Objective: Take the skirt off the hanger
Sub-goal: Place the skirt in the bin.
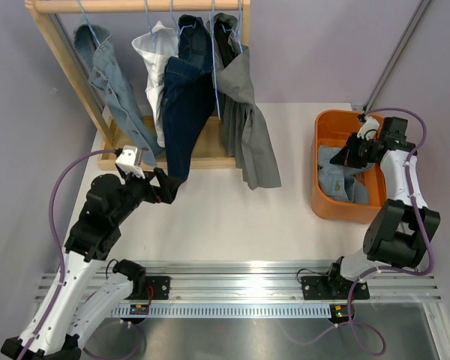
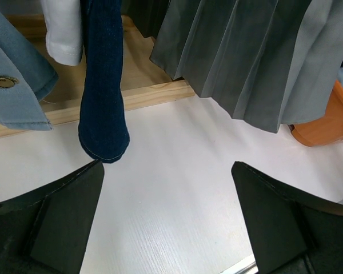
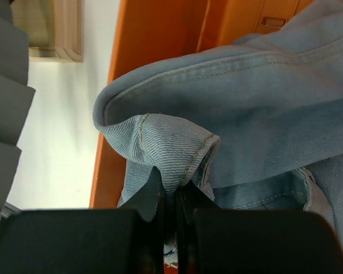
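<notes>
Grey skirt [image 1: 247, 127] hangs vertical, hem down.

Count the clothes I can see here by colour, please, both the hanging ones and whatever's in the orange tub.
Light blue denim: 2 (hanging denim garment, binned denim garment)
White: 1 (white shirt)
Dark blue: 1 (dark jeans)
Grey: 1 (pleated skirt)
Total: 5
</notes>
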`<state>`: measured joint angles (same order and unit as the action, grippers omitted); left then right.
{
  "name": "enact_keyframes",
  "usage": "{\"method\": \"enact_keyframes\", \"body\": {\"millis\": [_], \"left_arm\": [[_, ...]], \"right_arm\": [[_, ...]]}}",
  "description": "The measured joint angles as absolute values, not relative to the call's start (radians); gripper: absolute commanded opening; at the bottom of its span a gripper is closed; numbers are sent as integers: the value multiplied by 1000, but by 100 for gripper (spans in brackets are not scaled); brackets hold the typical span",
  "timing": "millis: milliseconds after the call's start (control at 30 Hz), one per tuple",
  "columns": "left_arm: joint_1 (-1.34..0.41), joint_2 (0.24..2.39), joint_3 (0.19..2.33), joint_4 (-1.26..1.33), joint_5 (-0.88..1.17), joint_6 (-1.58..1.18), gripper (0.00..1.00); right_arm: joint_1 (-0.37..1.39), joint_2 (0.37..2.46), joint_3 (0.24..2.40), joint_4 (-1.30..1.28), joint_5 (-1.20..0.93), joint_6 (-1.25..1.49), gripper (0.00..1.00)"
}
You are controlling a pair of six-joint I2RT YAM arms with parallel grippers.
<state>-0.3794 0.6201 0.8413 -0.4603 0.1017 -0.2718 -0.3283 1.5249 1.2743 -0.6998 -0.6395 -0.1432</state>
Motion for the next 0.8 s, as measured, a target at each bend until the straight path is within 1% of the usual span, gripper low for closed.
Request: {"method": "enact_keyframes", "body": {"millis": [33, 167, 233, 300, 367, 400, 567, 633, 700, 800], "left_arm": [[-379, 616, 841, -460, 102, -273, 99], [-379, 596, 841, -458, 101, -280, 99], [-379, 589, 841, -455, 102, -281, 99], [-379, 588, 841, -453, 101, -282, 99], [-379, 588, 841, -454, 101, -284, 99], [-379, 588, 841, -454, 101, -285, 99], [-379, 582, 841, -453, 102, -285, 99], [-379, 582, 841, -453, 102, -285, 99], [-379, 581, 841, -453, 102, -285, 99], [-379, 582, 841, -448, 104, -285, 99]], "right_arm": [[-328, 1535, 1274, -709, -632, -147, 8], [-329, 1556, 1278, -745, -604, -180, 24], [-330, 1572, 1300, -781, -585, -209, 41], [-332, 1588, 1351, -831, -566, -251, 53], [-335, 1591, 1418, -879, -551, -294, 59], [-337, 1590, 1465, -900, -539, -313, 64], [-342, 1583, 1770, -972, -544, -397, 69], [-340, 1581, 1886, -1005, -592, -429, 71], [-327, 1579, 2011, -1046, -681, -454, 71], [-232, 1574, 2137, -1070, -788, -447, 71]]}}
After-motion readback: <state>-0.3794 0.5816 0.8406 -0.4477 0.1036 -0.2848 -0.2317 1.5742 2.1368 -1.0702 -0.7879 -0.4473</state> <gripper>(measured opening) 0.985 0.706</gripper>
